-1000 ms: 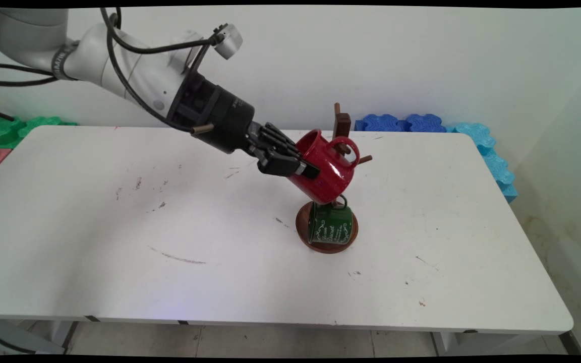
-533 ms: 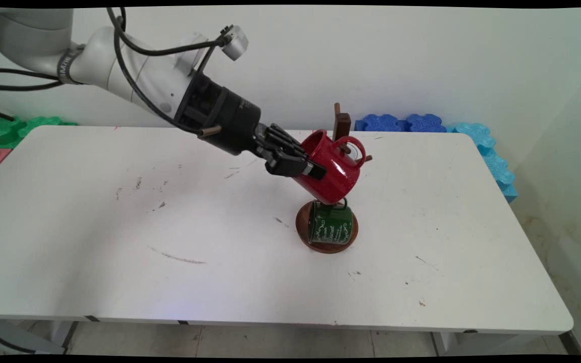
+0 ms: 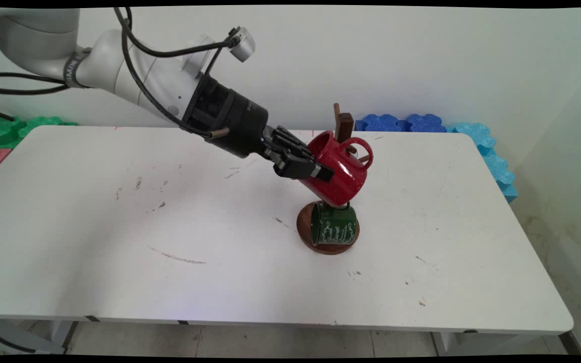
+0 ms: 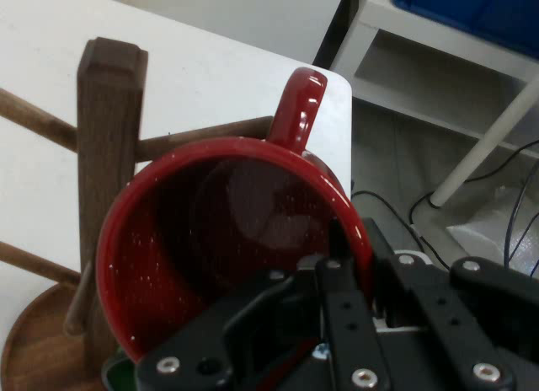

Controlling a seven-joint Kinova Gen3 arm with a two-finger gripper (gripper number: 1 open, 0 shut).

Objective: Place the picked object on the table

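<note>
The claw (image 3: 315, 169) is pinching the rim of a red mug (image 3: 338, 169), 1 finger inside the mouth and 1 outside on the wall, and holds it tilted in the air with the mouth turned back toward the arm. The mug's handle (image 3: 361, 146) is on the side away from the claw, right at the wooden mug stand (image 3: 343, 123), whose post (image 4: 105, 172) rises just beyond the rim in the hand view. 1 peg (image 4: 206, 138) runs behind the handle there; whether it passes through the loop cannot be told. Directly below the claw's load a green mug (image 3: 333, 224) hangs low on the stand, over its round base (image 3: 303, 234), and the red mug's bottom is very near or touching it. The white table (image 3: 119, 227) lies under all this. With a grip on 1 wall only, the mug could swing, so a slow, steady hand looks wise, keeping the handle loop lined up with the peg and the mug's bottom clear of the green one.
</note>
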